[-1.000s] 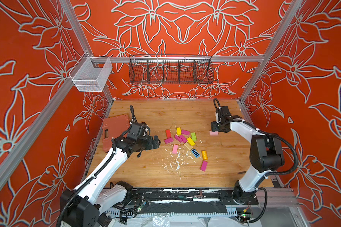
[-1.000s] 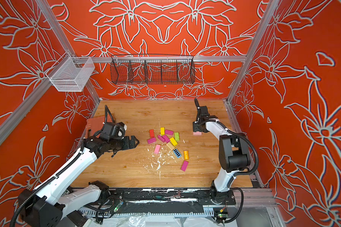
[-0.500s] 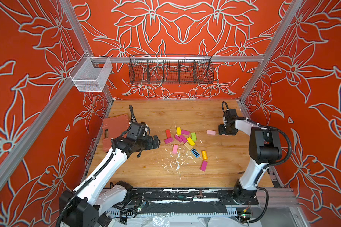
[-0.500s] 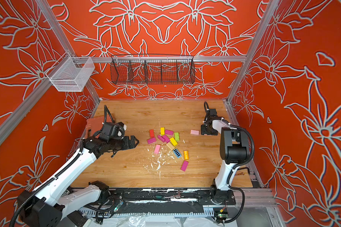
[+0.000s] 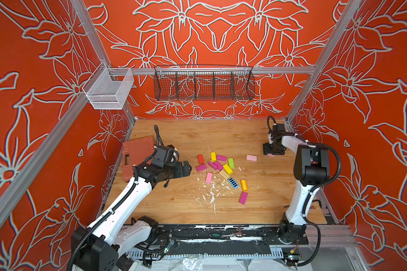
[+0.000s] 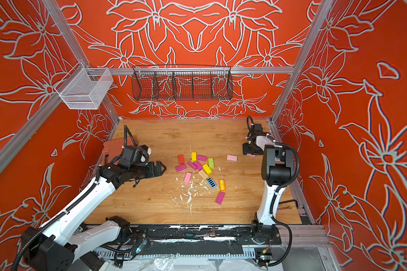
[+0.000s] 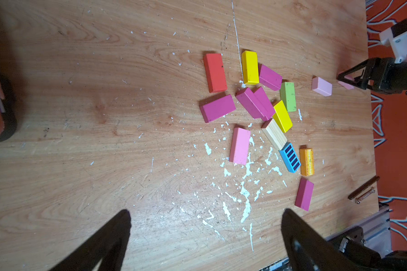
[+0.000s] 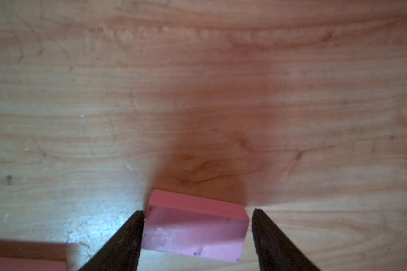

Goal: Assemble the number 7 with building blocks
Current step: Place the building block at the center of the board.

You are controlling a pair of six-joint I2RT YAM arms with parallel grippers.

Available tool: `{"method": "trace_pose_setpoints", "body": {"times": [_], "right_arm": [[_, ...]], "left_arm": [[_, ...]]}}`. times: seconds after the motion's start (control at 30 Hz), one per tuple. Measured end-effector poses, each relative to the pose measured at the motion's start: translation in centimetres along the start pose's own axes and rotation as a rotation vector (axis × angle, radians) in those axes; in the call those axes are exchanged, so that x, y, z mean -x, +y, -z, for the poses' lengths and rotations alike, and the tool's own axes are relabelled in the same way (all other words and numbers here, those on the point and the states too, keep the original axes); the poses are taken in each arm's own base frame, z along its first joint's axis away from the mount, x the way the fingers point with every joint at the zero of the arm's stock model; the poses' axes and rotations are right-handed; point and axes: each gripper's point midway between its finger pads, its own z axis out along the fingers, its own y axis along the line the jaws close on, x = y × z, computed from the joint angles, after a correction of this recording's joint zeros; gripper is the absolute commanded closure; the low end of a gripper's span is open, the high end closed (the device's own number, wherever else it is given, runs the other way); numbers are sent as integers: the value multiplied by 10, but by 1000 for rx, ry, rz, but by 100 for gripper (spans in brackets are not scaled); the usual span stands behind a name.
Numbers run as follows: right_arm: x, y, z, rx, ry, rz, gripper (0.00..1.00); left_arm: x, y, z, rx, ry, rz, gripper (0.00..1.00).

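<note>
Orange floral walls enclose a wooden table (image 5: 174, 206). At its far right the right gripper (image 8: 197, 211) straddles a light pink block (image 8: 193, 234) lying flat, jaws parted and clamping nothing. A second light pink block (image 5: 251, 158) lies near, to its left. Probably the 7's top bar is starting. The next move is to lift clear without nudging, then fetch from the loose building blocks (image 5: 219, 165) mid-table. The left gripper (image 7: 206, 211) hangs wide open, empty.

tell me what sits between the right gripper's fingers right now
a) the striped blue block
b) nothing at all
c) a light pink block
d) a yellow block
c: the right wrist view shows a light pink block between the open jaws of the right gripper, with a gap left on one side.
</note>
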Motion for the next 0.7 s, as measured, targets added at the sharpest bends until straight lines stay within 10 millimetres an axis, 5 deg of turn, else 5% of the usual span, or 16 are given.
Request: {"method": "trace_pose_setpoints", "body": {"times": [0.3, 0.5, 0.7], "right_arm": [[-3, 17, 19, 76, -16, -20, 10], [-23, 60, 47, 191, -64, -63, 9], [-35, 111, 49, 221, -60, -39, 8]], "left_arm": [[1, 1, -7, 6, 9, 1, 3], [3, -1, -10, -2, 11, 0, 3], [3, -3, -13, -13, 15, 0, 3]]}}
